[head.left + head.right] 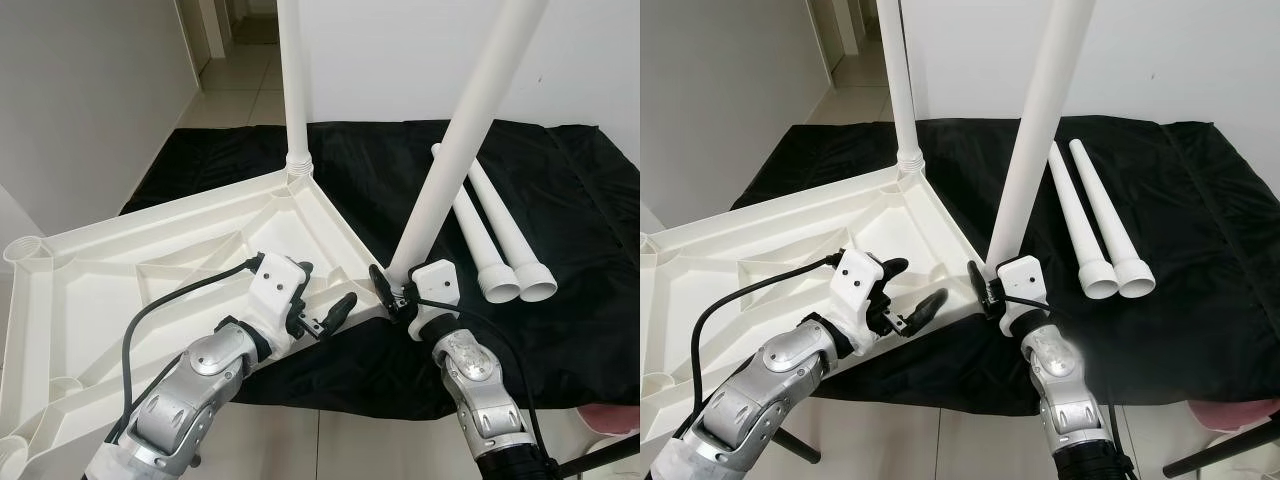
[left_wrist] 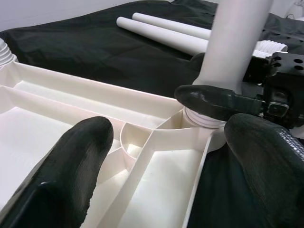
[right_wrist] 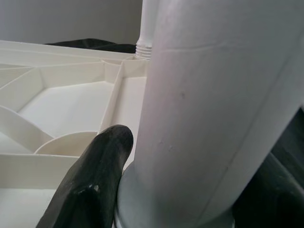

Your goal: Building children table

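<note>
A white plastic tabletop point(image 1: 150, 260) lies upside down at the left of the frame, its smooth underside ribbed with thin walls and round corner sockets, resting partly on a black cloth point(image 1: 380, 170) with a matte, slightly creased surface. One round tapered leg point(image 1: 293, 90) stands upright in the far corner socket near the upper middle, its threaded collar showing at the base. A second leg point(image 1: 455, 150) leans up toward the upper right, its lower end at the near corner socket in the middle of the frame. The right gripper point(image 1: 392, 292) has its jaws clamped around the base of this leaning leg, just above the socket rim. The left gripper point(image 1: 325, 305) hovers over the tabletop's near edge just left of that socket, jaws spread apart and holding nothing. Two spare legs point(image 1: 495, 235) lie side by side on the cloth at the right, touching, hollow flared ends toward the camera. Pale glossy floor tiles point(image 1: 240, 85) show at the upper left.
</note>
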`<state>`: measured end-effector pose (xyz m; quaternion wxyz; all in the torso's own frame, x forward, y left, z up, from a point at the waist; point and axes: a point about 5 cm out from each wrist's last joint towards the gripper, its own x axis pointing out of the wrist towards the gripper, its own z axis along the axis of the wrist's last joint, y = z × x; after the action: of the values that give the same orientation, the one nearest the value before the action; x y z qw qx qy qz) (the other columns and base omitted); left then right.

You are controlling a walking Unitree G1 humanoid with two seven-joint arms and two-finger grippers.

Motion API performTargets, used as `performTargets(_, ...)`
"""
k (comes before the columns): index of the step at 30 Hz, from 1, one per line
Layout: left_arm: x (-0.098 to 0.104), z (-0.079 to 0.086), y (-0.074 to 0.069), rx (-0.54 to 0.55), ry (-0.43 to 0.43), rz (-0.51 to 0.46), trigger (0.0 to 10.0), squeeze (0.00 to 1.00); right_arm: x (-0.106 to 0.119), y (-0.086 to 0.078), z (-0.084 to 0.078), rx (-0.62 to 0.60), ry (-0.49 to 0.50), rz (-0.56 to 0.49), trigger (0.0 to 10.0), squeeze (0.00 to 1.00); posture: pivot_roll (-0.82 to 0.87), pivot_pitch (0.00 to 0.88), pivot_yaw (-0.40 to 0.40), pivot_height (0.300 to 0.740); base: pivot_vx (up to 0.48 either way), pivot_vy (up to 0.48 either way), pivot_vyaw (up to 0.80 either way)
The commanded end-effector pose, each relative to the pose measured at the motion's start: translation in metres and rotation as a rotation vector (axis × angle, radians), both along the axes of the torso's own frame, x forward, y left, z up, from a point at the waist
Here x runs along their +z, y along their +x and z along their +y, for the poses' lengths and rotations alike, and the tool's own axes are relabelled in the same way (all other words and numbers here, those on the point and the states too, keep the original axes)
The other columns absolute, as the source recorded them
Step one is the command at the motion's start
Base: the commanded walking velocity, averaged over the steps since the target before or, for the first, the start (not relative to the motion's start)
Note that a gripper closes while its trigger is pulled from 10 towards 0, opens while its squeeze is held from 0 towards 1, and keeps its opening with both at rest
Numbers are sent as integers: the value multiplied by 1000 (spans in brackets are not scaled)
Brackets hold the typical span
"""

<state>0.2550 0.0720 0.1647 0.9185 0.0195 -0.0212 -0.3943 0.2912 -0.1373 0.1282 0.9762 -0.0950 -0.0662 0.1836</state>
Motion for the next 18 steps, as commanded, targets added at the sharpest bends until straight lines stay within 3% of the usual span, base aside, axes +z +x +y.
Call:
performTargets(1,0,0,-1,-91,15,-7,10000,0,-32,-6,2,15,-14,183,10000,0,-48,58,72,740,0,0,0)
performTargets(8,0,0,-3,-88,12,-4,10000,0,-38,-4,5,41,1,270,10000,0,-44,61,70,740,0,0,0)
performTargets(18,0,-1,-3,-88,9,-3,10000,0,-37,-2,4,18,-7,280,10000,0,-47,57,67,740,0,0,0)
